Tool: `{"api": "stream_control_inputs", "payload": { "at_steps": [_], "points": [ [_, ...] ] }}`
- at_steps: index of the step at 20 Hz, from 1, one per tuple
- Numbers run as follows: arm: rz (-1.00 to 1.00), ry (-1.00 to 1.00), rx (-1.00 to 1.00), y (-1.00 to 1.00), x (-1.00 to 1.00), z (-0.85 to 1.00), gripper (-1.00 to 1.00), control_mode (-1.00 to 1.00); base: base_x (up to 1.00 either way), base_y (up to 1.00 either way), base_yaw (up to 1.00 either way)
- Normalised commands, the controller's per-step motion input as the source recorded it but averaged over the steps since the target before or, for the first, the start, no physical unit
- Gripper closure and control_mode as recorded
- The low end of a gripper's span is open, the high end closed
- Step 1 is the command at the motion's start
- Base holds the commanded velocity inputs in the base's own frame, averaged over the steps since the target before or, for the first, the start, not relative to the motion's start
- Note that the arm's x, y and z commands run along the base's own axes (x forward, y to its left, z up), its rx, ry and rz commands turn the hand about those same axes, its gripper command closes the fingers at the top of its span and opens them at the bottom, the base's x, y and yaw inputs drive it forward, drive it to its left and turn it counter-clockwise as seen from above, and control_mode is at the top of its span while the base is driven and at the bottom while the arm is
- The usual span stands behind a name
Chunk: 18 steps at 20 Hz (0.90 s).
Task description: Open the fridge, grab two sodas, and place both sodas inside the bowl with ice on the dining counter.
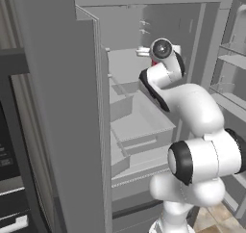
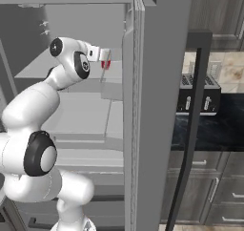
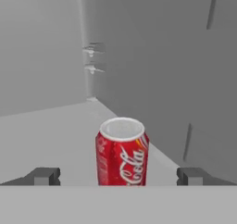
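A red can (image 3: 122, 152) stands upright on a white shelf (image 3: 55, 130) inside the open fridge (image 1: 62, 107), near its back corner. The tool (image 3: 118, 176) is spread wide, its fingertips short of the can, not touching it. The white arm (image 1: 192, 111) reaches level into the upper compartment; a toaster (image 2: 199, 94) sits on the dark bench (image 2: 224, 125) beyond the door.

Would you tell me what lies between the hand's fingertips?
In the hand view, the red soda can stands upright on the white shelf beyond the open hand's fingertips, with nothing between them.

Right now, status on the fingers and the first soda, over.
Gripper open, fingers wide, short of the red can. Can upright on fridge shelf, not gripped. Nothing between fingers and can.
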Motion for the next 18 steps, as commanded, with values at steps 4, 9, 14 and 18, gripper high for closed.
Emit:
{"api": "stream_control_inputs", "payload": {
  "at_steps": [4, 9, 14, 18],
  "points": [
    [-0.02, 0.00, 0.00, -0.05, 0.18, -0.09, -1.00, -1.00, 0.00, 0.00, 0.00],
    [-0.02, 0.00, 0.00, -0.07, 0.19, -0.10, -1.00, -1.00, 0.00, 0.00, 0.00],
    [-0.02, 0.00, 0.00, -0.11, 0.16, -0.11, -1.00, -1.00, 0.00, 0.00, 0.00],
    [-0.01, 0.00, 0.00, -0.12, 0.15, -0.11, -1.00, -1.00, 0.00, 0.00, 0.00]
  ]
}}
